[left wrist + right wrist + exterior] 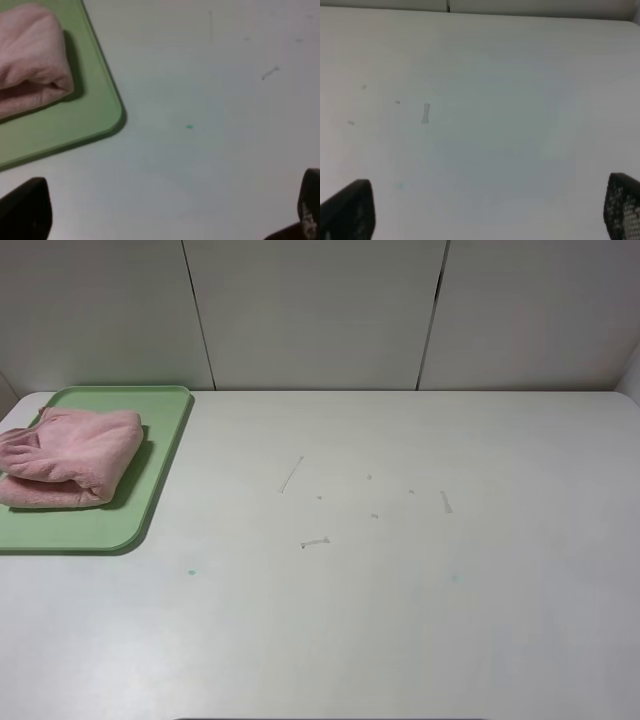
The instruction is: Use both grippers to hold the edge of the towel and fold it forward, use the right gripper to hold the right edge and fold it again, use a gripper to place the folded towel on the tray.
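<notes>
the tray (150, 502) sits at the far left of the worktop (400, 590), and the towel (70, 455) lies folded in it, bunched on the tray's left half with bare green to its right and in front. the bundle's long axis runs left to right, its rounded fold toward the tray's right rim. my left hand (165, 212) hangs spread wide over the bare worktop near the tray's corner, holding nothing. my right hand (487, 210) is just as wide apart and empty.
</notes>
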